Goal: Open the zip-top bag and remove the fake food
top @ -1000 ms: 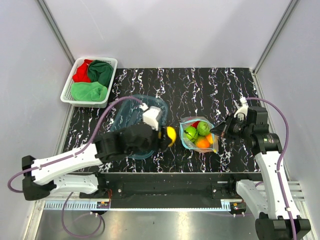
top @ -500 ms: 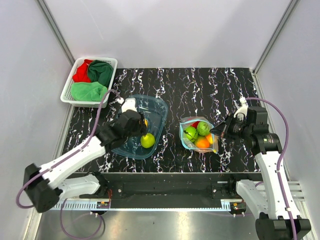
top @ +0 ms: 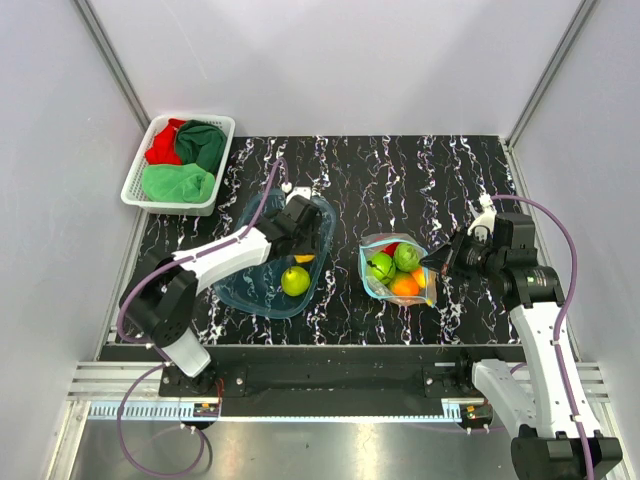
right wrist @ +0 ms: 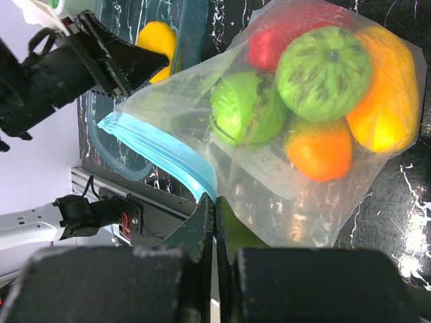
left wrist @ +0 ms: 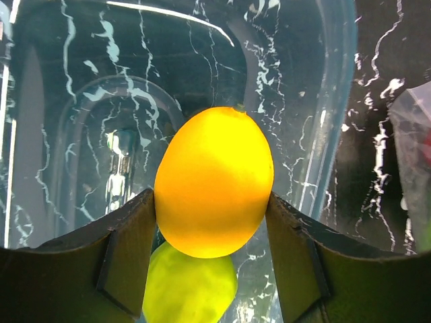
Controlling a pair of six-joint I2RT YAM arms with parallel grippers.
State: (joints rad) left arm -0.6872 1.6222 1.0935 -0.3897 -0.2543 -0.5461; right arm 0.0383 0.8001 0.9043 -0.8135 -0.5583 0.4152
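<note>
The zip-top bag [top: 397, 268] lies right of centre on the table with its teal-blue zip strip [right wrist: 161, 149] parted. It holds fake food: a red piece [right wrist: 286, 30], two green ones [right wrist: 325, 64], an orange one [right wrist: 318, 148] and a yellow-orange one [right wrist: 387, 87]. My right gripper [right wrist: 215, 205] is shut on the bag's edge beside the strip; it also shows in the top view [top: 437, 260]. My left gripper [left wrist: 212, 222] is shut on a yellow fruit [left wrist: 214, 182] above the blue tub [left wrist: 337, 101]. A green fruit [top: 295, 280] lies in the tub beneath it.
The translucent blue tub [top: 240, 290] sits left of the bag. A white basket [top: 135, 190] with red and green cloths stands at the back left corner. Grey walls close in the left, right and back sides.
My left arm has carried the yellow fruit from beside the bag leftward over the tub and swung round above it. The green fruit in the tub came into view. The right arm has not moved.
</note>
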